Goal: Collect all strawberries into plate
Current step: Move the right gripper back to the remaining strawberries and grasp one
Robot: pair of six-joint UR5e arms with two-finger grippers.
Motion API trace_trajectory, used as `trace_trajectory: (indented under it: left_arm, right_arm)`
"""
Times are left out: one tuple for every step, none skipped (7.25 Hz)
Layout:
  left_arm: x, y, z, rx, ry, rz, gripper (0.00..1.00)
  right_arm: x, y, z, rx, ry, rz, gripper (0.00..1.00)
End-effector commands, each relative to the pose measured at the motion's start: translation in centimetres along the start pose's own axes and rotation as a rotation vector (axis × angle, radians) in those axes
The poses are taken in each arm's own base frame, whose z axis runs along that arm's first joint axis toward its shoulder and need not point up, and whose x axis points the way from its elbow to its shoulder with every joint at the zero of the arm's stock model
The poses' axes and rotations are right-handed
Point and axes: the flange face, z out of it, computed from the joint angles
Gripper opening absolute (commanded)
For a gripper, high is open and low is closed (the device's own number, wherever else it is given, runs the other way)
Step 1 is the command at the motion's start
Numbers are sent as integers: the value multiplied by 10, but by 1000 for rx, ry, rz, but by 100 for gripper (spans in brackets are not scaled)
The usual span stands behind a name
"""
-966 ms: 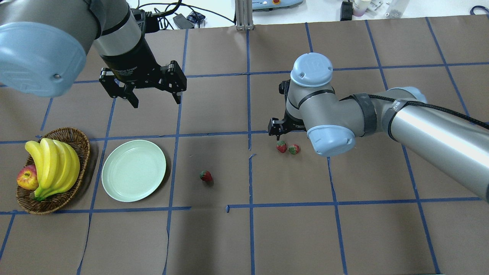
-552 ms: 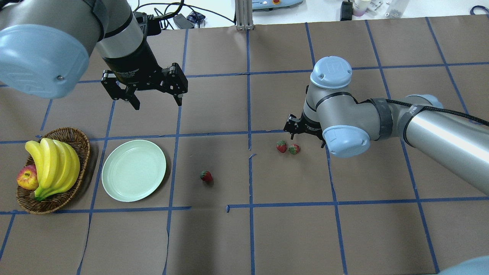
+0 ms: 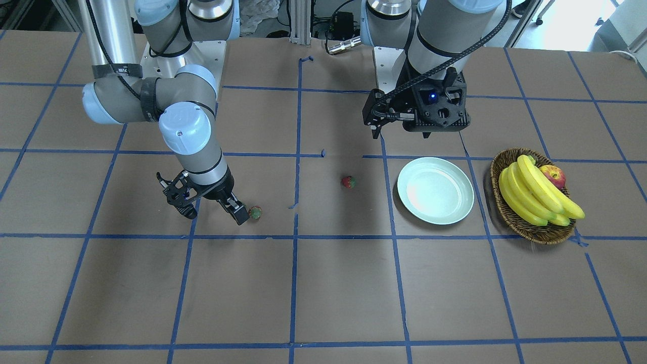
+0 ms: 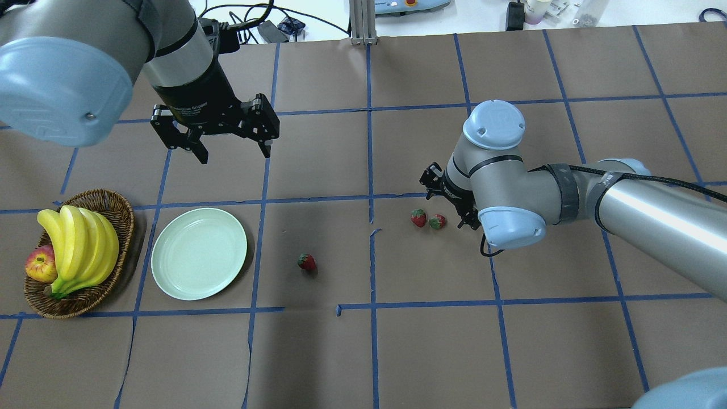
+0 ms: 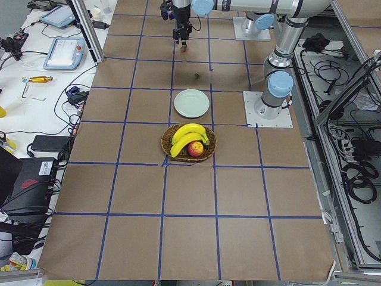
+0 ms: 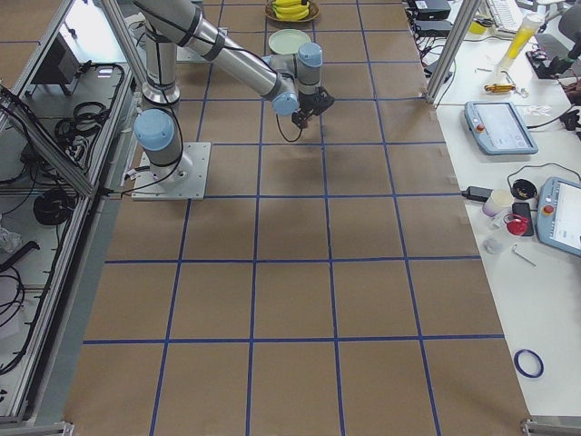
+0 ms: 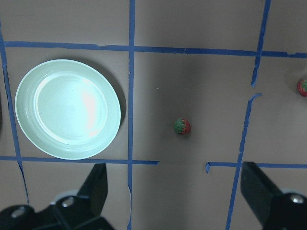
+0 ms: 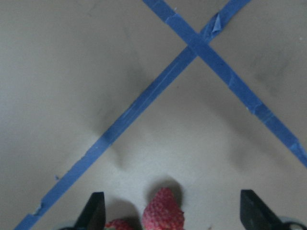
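Three strawberries lie on the brown table: two side by side (image 4: 418, 217) (image 4: 437, 221) and one alone (image 4: 306, 262) nearer the pale green plate (image 4: 199, 253), which holds nothing. My right gripper (image 4: 451, 201) is open and low, right beside the pair. In the right wrist view one strawberry (image 8: 163, 212) sits between the open fingers and a second (image 8: 120, 224) is at the bottom edge. In the front view only one berry of the pair (image 3: 255, 213) shows, beside a finger. My left gripper (image 4: 233, 145) is open and empty, raised behind the plate, and its wrist view shows the plate (image 7: 67, 109) and the lone strawberry (image 7: 182, 126).
A wicker basket (image 4: 108, 194) with bananas (image 4: 79, 244) and an apple (image 4: 40, 266) stands left of the plate. Blue tape lines cross the table. Cables and equipment lie beyond the far edge.
My right wrist has swung right and turned, bringing the open gripper down beside the two strawberries. The left gripper has barely shifted. No strawberry has moved.
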Motion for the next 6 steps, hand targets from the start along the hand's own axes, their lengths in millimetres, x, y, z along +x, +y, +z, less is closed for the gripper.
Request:
trace_trajectory:
  left_arm:
    - [0, 0, 0, 1, 0, -1, 100]
    - [0, -1, 0, 0, 0, -1, 100]
    - [0, -1, 0, 0, 0, -2, 100]
    - [1, 0, 0, 0, 0, -1, 100]
    - [0, -1, 2, -3, -1, -2, 100]
    - [0, -1, 2, -3, -1, -2, 100]
  right_arm:
    - [2, 4, 13, -24, -9, 41, 91]
    - [7, 6, 18, -28, 3, 43, 89]
    - [8, 14, 20, -31, 12, 39, 88]
    - [10, 17, 22, -33, 15, 36, 64]
    - [11, 17, 22, -32, 16, 35, 40]
    - [8, 16, 19, -26, 10, 25, 14]
